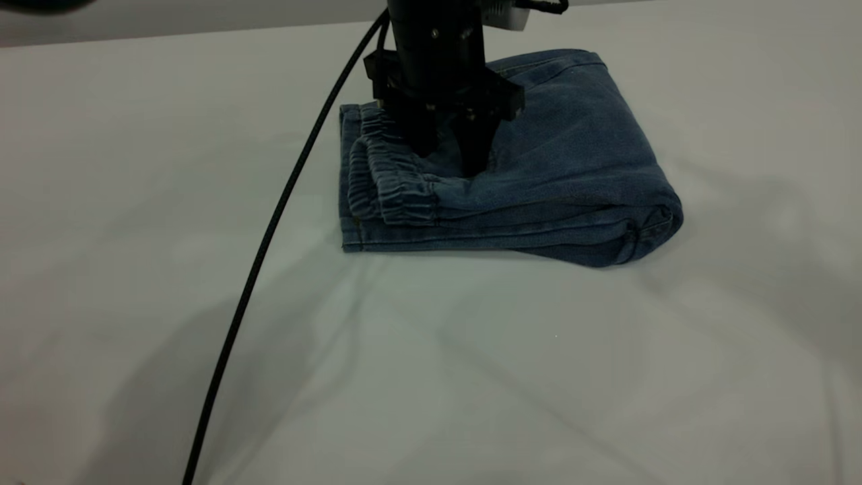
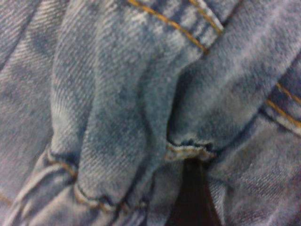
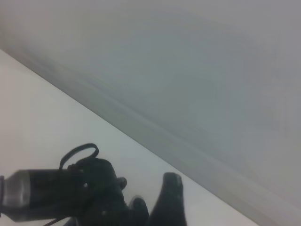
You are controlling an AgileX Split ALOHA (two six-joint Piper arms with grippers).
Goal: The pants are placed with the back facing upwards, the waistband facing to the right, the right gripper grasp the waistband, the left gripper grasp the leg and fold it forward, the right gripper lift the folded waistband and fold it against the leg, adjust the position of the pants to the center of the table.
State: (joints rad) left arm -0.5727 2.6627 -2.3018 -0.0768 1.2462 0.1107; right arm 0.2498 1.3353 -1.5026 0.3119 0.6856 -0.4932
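Exterior: folded pants (image 1: 539, 168) lying on white surface (image 1: 135, 202), elastic waistband (image 1: 387, 175) at left; left claw (image 1: 448, 151) pressing down, fingers parted.
Left wrist: denim folds and a dark claw finger.
Right wrist: right claw (image 3: 155, 202) raised, state impossible to tell.

- You're looking at a lab-style test bench — a plain white table (image 1: 135, 202) with a bare pale wall (image 3: 188, 56) behind.
- A black cable (image 1: 269, 222) trails across it — rig wiring, nothing domestic.
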